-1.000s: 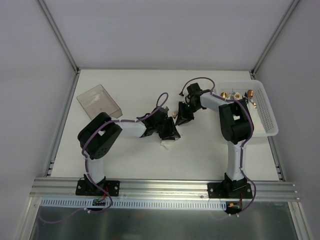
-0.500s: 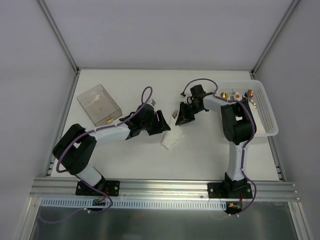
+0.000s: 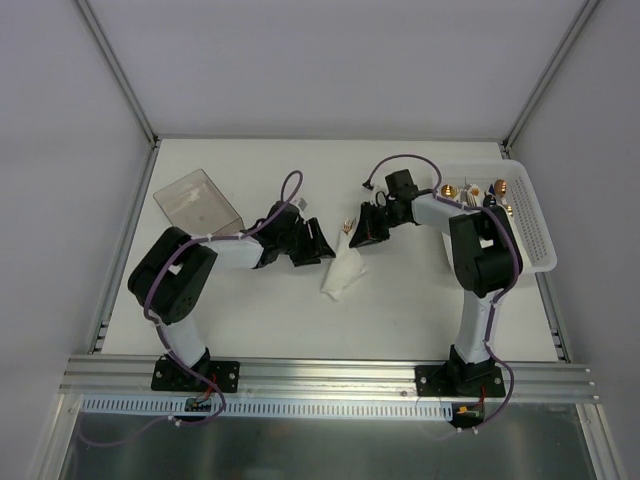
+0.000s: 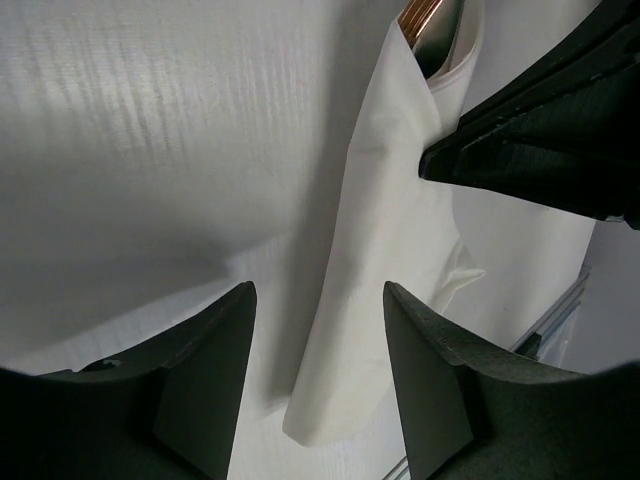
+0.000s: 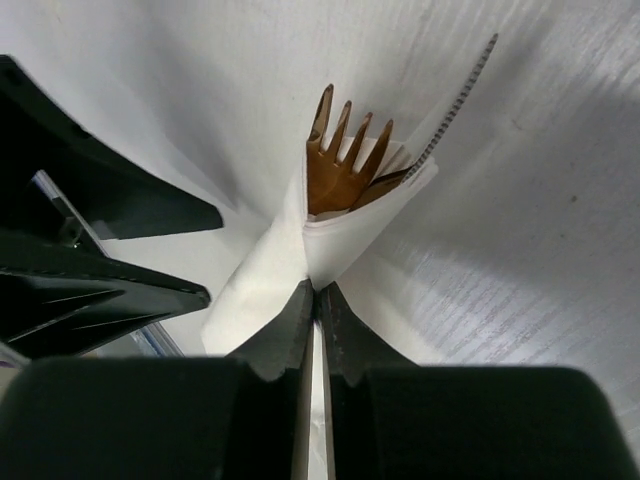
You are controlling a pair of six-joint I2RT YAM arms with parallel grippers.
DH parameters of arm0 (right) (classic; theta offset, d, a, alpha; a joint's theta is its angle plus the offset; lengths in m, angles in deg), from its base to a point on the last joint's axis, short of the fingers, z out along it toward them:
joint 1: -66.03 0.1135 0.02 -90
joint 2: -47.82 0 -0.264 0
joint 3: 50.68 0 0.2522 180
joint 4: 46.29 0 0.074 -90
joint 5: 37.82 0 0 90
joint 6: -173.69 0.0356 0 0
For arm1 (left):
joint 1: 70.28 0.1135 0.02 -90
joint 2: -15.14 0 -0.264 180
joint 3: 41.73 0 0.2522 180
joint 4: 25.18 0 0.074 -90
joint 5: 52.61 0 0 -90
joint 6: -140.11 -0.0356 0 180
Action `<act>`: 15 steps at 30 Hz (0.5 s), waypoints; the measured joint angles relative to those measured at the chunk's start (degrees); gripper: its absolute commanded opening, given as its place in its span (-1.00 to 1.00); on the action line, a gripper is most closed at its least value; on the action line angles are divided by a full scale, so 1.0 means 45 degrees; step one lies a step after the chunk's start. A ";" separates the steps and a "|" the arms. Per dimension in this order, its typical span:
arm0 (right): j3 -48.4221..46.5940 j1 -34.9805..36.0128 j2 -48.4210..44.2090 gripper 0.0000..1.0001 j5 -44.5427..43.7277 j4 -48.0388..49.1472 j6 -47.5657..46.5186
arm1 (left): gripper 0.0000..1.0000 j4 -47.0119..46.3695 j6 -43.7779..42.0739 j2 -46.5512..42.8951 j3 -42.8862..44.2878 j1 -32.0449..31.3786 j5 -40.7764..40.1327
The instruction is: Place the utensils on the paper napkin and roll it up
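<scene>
The paper napkin (image 3: 340, 272) lies on the table as a loose white roll, slanting from upper right to lower left. The copper utensils (image 3: 349, 226) stick out of its upper end; the fork tines (image 5: 345, 160) show plainly in the right wrist view. My right gripper (image 5: 318, 290) is shut, its tips pinching the napkin's (image 5: 260, 290) folded edge just below the fork. My left gripper (image 4: 318, 295) is open and hangs just left of the roll, both fingers on that side, not touching it. In the top view the left gripper (image 3: 322, 245) and right gripper (image 3: 362, 236) face each other across the roll's upper part.
A clear plastic box (image 3: 197, 203) stands at the back left. A white perforated basket (image 3: 520, 225) holding more copper pieces (image 3: 450, 188) sits at the right edge, behind the right arm. A thin grey ridged strip (image 5: 460, 95) lies beside the fork.
My left gripper has opened and pulled back to the left, uncovering the rolled napkin. The right gripper has closed a little further at the roll's upper end.
</scene>
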State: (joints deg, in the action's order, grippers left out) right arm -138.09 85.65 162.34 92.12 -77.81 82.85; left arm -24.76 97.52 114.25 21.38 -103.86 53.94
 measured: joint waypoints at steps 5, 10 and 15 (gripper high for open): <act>0.0233 -0.0010 -0.0248 -1.00 0.0379 0.0398 -0.0063 | 0.09 -0.1846 0.0034 0.1015 -0.0063 0.0194 0.1365; 0.0452 -0.0015 -0.0321 -1.00 0.0811 0.0743 -0.0073 | 0.16 -0.4964 0.0534 0.1525 -0.0826 0.0510 0.2569; 0.0738 -0.0044 -0.0461 -1.00 0.1360 0.1112 -0.0097 | 0.18 -0.7198 0.0777 0.1919 -0.1511 0.0884 0.3215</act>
State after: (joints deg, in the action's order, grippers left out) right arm -134.77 85.45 160.26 98.24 -72.81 82.42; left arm -57.15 101.02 122.88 14.58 -99.88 68.41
